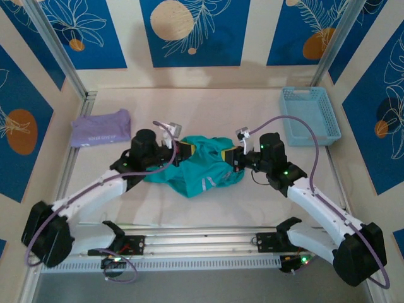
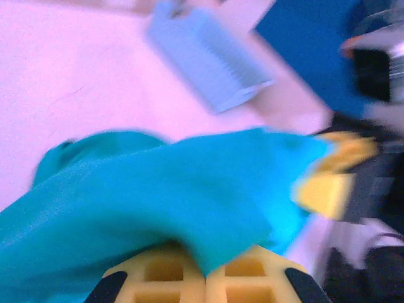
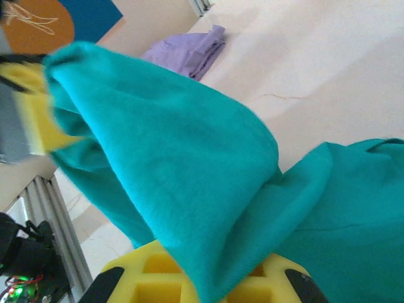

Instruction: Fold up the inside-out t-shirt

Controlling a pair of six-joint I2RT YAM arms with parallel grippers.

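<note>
Top external camera is looking down from above and behind the arm bases, taking in the whole table. Left wrist camera is sitting close behind the left gripper, facing across the teal t-shirt toward the blue basket. Right wrist camera is sitting equally close behind the right gripper, facing toward the lavender shirt. All three views are sharing the teal t-shirt

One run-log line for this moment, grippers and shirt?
left gripper: shut on t-shirt | right gripper: shut on t-shirt | t-shirt: bunched between both grippers | fold: not done
</note>
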